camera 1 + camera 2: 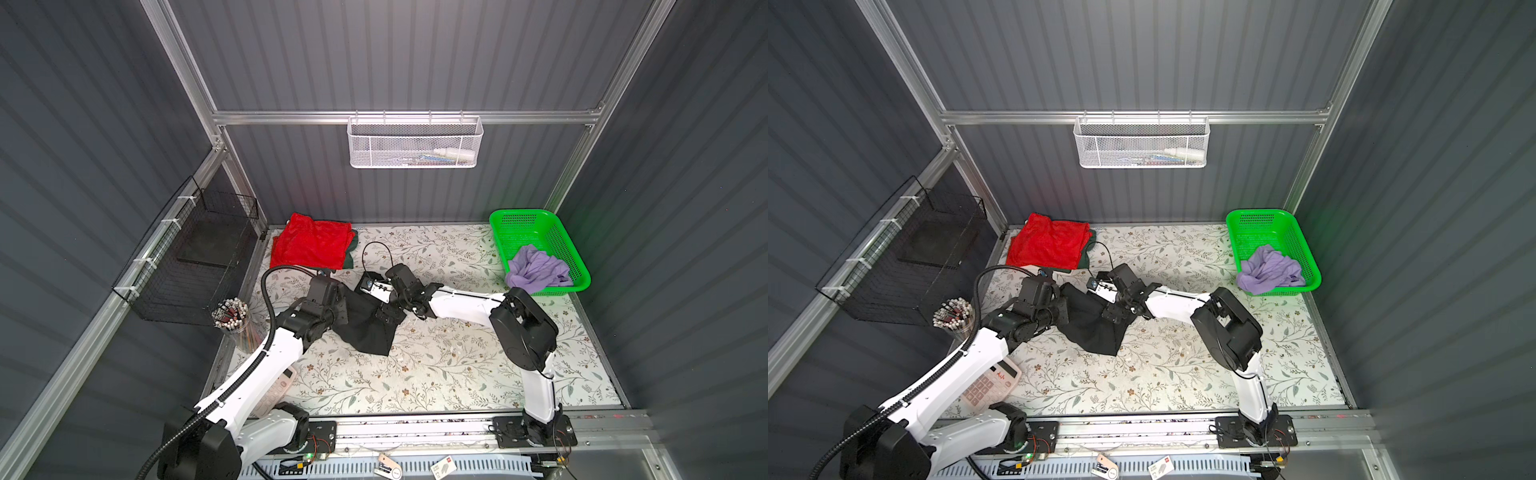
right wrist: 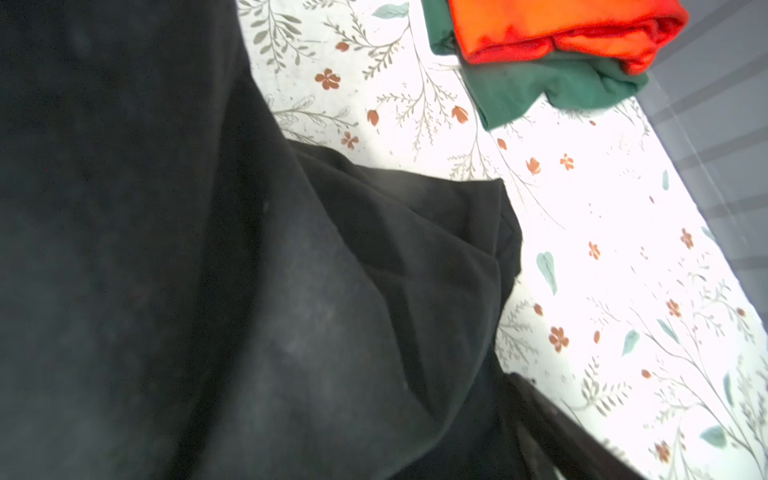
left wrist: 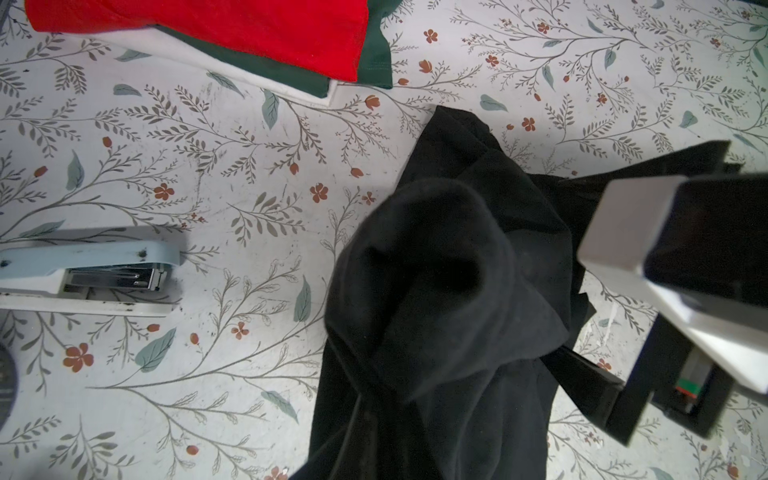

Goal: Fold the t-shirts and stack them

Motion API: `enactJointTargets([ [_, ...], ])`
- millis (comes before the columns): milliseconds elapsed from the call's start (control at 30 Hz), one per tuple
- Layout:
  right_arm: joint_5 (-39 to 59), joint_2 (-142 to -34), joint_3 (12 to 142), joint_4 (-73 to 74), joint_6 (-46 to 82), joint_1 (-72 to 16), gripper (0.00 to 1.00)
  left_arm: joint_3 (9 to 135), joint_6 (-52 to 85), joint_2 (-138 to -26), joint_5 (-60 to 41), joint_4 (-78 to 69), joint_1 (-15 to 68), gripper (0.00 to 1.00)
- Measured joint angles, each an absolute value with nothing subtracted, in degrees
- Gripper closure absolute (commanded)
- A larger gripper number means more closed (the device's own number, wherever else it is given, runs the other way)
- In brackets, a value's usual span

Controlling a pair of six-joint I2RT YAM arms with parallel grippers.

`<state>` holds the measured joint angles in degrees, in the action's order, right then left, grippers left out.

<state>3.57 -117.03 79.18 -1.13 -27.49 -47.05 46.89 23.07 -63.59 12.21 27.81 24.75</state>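
1. The large black cloth t-shirt (image 1: 365,328) lay rumpled near the middle of the floral-patterned table (image 1: 457,374). Part of it was lifted between the two arms and the rest trailed onto the surface.
2. The left pincer (image 1: 341,309) was clamped narrow on a bunched fold of that black shirt, its tips buried in the cloth.
3. The right pincer (image 1: 387,316) stood wide, just beside the left one and against the black cloth. Whether any fold lay between its jaws could not be told.
4. The folded red cloth t-shirt (image 1: 309,243) sat at the table's far left corner, on top of the folded dark green cloth t-shirt (image 1: 350,249), whose edge stuck out along one side.
5. The crumpled lavender cloth t-shirt (image 1: 536,268) lay in the near end of the bright green perforated plastic basket (image 1: 559,241) at the far right corner.
6. In the left wrist view a pale blue stapler (image 3: 83,270) lay on the table, apart from the black shirt.
7. A clear cup of pens (image 1: 230,318) stood at the table's left edge.
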Motion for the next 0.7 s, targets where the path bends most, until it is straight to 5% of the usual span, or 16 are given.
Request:
enactJointTargets([
  [700, 9.72, -118.89, 81.32, -1.78, -28.99, -45.43, 0.46, 46.89, 21.56, -65.43, 11.51, 27.07, 21.58, 1.0],
])
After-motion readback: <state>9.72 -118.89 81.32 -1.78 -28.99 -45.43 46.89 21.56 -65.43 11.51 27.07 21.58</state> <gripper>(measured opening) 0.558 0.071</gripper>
